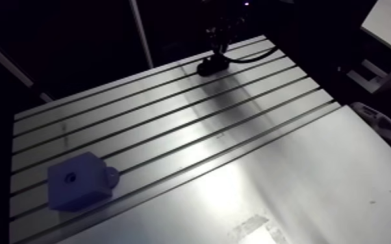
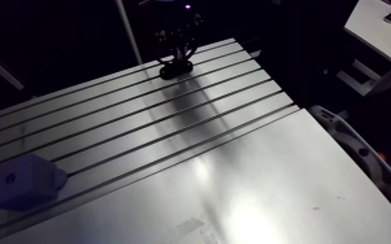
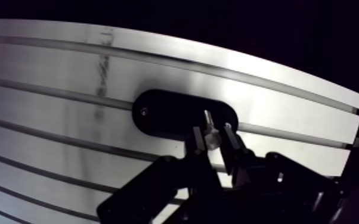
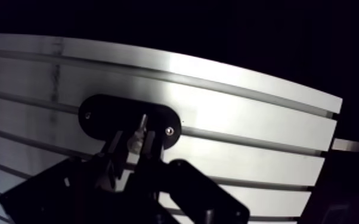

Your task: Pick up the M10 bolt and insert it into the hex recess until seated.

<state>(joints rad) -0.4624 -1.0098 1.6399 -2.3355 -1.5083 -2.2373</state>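
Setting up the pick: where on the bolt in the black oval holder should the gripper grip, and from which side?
Take the bolt by the part standing clear above the black oval holder, coming down from above; its lower end rests at the holder, so little else looks free.

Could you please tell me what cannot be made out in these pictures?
Bolt: wrist view, its lower part is hidden inside the hand.
Block: arm view, the hole on top is too small to show its shape.
Hand: arm view, too dark and small to read.
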